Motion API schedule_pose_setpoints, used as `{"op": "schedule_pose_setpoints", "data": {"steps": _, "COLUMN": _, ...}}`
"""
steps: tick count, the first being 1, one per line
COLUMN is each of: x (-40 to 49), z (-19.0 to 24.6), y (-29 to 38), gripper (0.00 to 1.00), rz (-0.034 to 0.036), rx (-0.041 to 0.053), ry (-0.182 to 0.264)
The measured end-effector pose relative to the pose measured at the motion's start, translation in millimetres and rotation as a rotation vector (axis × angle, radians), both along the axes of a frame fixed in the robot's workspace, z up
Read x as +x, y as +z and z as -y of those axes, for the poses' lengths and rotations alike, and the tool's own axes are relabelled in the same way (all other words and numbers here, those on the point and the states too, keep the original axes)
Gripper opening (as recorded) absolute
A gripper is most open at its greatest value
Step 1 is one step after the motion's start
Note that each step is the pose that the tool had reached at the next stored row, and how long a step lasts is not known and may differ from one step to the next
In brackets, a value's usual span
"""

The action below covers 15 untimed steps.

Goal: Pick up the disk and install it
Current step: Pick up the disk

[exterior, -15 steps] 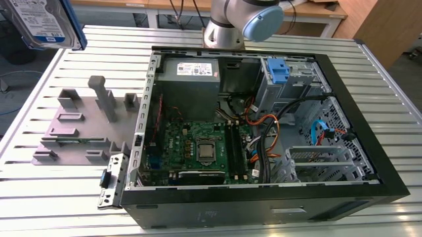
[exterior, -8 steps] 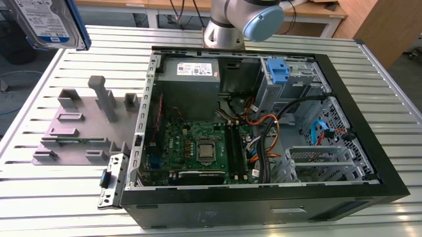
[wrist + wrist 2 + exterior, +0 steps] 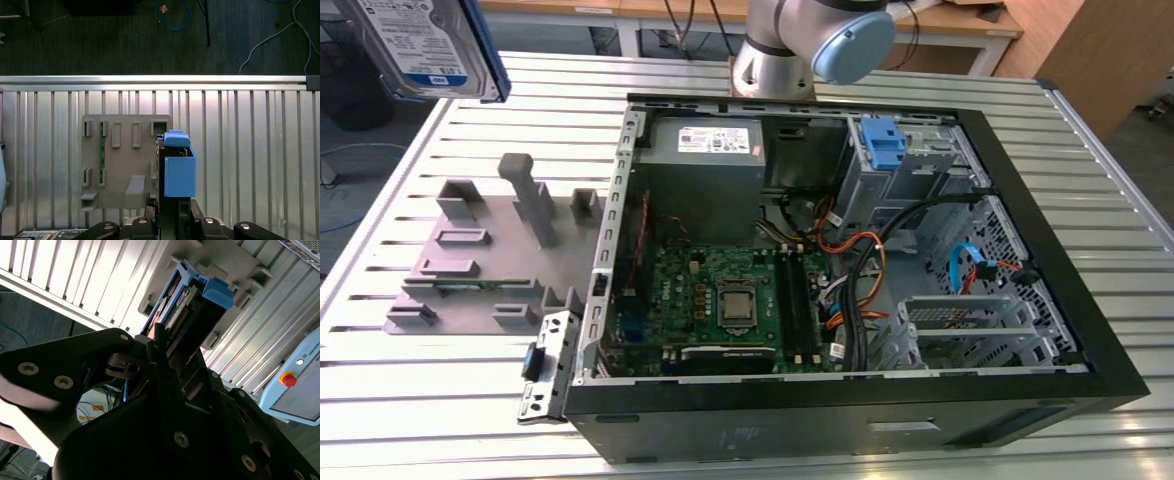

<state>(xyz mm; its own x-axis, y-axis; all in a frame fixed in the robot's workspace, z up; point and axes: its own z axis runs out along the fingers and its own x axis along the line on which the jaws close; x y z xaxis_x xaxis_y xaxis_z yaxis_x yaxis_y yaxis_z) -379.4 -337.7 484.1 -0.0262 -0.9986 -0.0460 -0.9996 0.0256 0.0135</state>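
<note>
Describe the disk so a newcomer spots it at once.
Start at the open computer case on the slatted table; toward the exterior view's left lies a grey plate. The disk hangs high above it, clamped in the jaws. Unlike the bare blue bracket inside the case, its blue frame carries a labelled silver drive.

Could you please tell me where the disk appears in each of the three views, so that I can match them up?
Exterior view: the disk is in the top left corner, up in the air.
Second wrist view: the disk is clamped in the gripper, with its blue frame end pointing away.
First wrist view: the disk is edge-on, at the plate's edge.
Shared landmark: the grey fixture plate on the slatted table.
</note>
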Motion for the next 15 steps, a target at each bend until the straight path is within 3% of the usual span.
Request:
{"op": "schedule_pose_setpoints", "data": {"steps": 6, "x": 5.0, "z": 0.0, "y": 0.0, "gripper": 0.35, "rz": 0.0000, "rx": 0.0000, "ry": 0.000}}
{"op": "schedule_pose_setpoints", "data": {"steps": 15, "x": 24.6, "z": 0.0, "y": 0.0, "gripper": 0.35, "rz": 0.0000, "rx": 0.0000, "ry": 0.000}}
